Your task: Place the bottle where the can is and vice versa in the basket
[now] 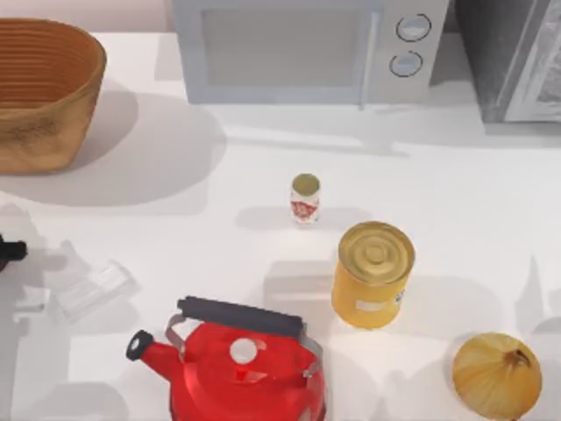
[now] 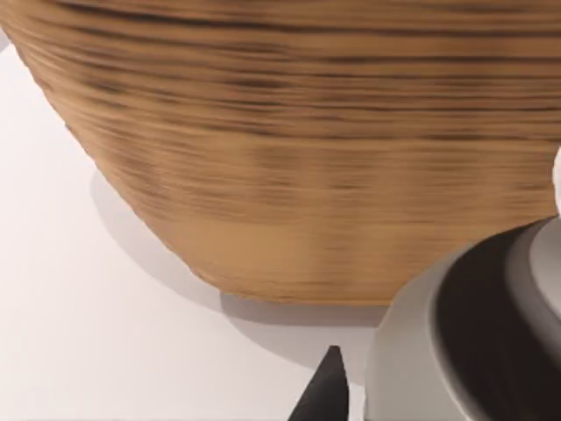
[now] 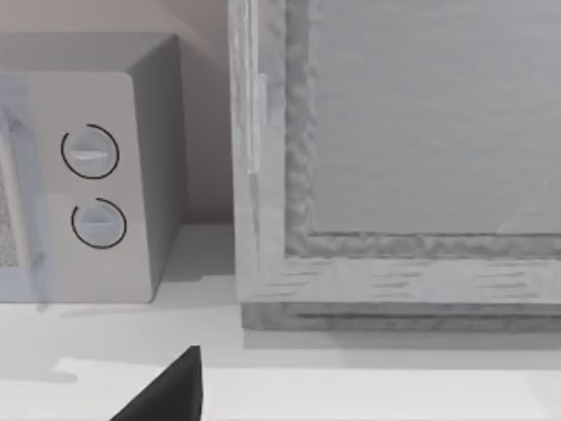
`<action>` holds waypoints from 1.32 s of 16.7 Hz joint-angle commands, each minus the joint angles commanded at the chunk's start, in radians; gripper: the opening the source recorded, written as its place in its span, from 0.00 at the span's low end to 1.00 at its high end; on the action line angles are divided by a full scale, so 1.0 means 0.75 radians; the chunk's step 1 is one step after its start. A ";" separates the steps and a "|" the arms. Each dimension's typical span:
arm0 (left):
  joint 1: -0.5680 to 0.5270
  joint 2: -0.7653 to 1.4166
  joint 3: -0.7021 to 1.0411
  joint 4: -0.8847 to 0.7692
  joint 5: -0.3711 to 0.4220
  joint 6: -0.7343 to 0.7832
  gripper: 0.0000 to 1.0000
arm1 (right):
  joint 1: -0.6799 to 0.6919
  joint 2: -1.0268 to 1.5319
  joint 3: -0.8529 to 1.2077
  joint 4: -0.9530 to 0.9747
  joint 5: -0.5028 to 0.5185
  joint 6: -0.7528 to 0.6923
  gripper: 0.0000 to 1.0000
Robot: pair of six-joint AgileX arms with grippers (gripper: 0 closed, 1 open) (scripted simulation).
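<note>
1. Two task things are seen standing upright on the white bench (image 1: 175, 237), outside the basket (image 1: 39, 96): the bottle (image 1: 305, 199) near the middle, and the can (image 1: 372, 274) just beside it, toward the near right, apart from it.
2. The basket is placed at the far left corner of the bench; its woven outer wall (image 2: 307, 149) is seen close up in the left wrist view, with a grey rounded body (image 2: 473, 342) in front of it.
3. The left pincer (image 2: 326, 390) is shown as a single dark fingertip pointed at the basket's base; whether it is wide or narrow cannot be told. A dark part (image 1: 10, 253) at the left edge of the top view is also seen.
4. The right pincer (image 3: 166, 390) is shown as one dark fingertip above the bench, facing a microwave (image 3: 88, 184) and a grey framed cabinet (image 3: 394, 175); its opening cannot be told.
5. A red kettle (image 1: 241, 373) with a black handle is set at the near edge, a clear block (image 1: 92, 289) to its left, and an onion (image 1: 497, 374) at the near right corner.
</note>
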 joint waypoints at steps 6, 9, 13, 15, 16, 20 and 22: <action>0.299 -0.071 0.249 -0.381 0.015 -0.032 0.00 | 0.000 0.000 0.000 0.000 0.000 0.000 1.00; 0.397 -0.180 0.485 -0.722 -0.007 -0.042 0.00 | 0.000 0.000 0.000 0.000 0.000 0.000 1.00; 0.327 -0.354 0.833 -1.213 -0.051 -0.042 0.00 | 0.000 0.000 0.000 0.000 0.000 0.000 1.00; 0.211 -0.434 0.987 -1.425 -0.078 -0.038 0.00 | 0.000 0.000 0.000 0.000 0.000 0.000 1.00; 0.138 -0.469 1.054 -1.517 -0.093 -0.036 0.00 | 0.000 0.000 0.000 0.000 0.000 0.000 1.00; -0.118 -0.558 1.234 -1.768 -0.149 -0.026 0.00 | 0.000 0.000 0.000 0.000 0.000 0.000 1.00; -0.172 -0.571 1.265 -1.815 -0.163 -0.024 0.00 | 0.000 0.000 0.000 0.000 0.000 0.000 1.00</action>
